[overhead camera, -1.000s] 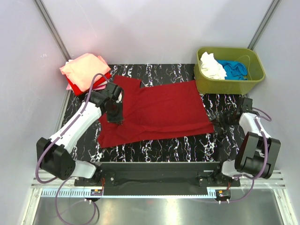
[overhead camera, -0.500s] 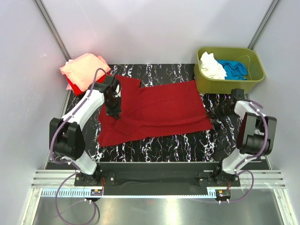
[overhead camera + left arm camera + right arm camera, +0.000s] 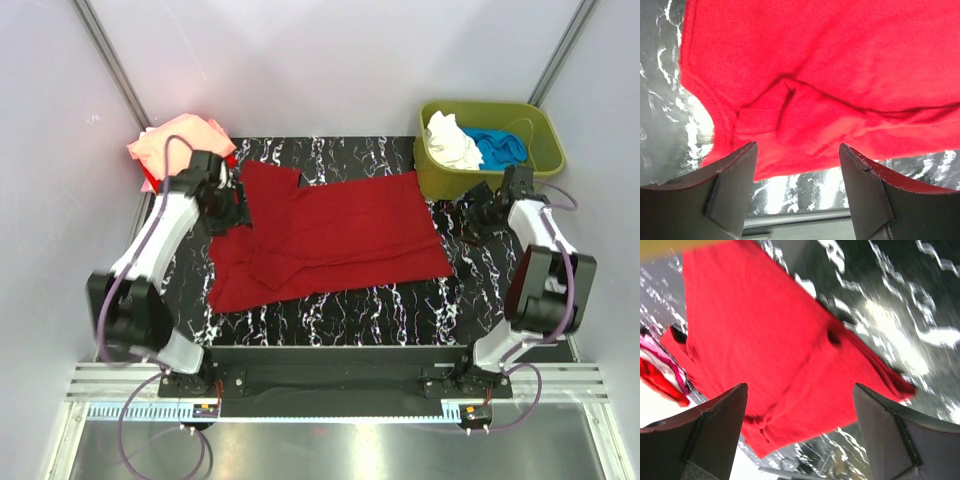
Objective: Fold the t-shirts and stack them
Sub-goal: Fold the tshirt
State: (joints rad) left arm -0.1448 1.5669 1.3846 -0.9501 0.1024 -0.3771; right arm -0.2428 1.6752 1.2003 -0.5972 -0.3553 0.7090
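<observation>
**A:** Where is the dark red t-shirt [image 3: 330, 235] at this moment?

**B:** It lies spread across the middle of the black marbled counter [image 3: 350, 312], its long side going from left to right, with a sleeve turned in at the left end. The folded stack [image 3: 180, 148] of pink and red ones sits at the far left corner.

**A:** And the two arms?

**B:** The left end effector [image 3: 232, 212] hangs over the sleeve end. Its fingers [image 3: 735, 190] are spread wide and nothing is between them. The right end effector [image 3: 479, 211] is just off the shirt's right edge, near the olive tub [image 3: 480, 186], and it is also spread and empty. I cannot tell if any tip touches the cloth.

**A:** How should the next fold be done well?

**B:** In my opinion, each side should pinch one end of the same edge and lift evenly. Then both carry it over together, so the fold line stays straight. The creases near the sleeve may bunch, so it is better to flatten them first.
</observation>
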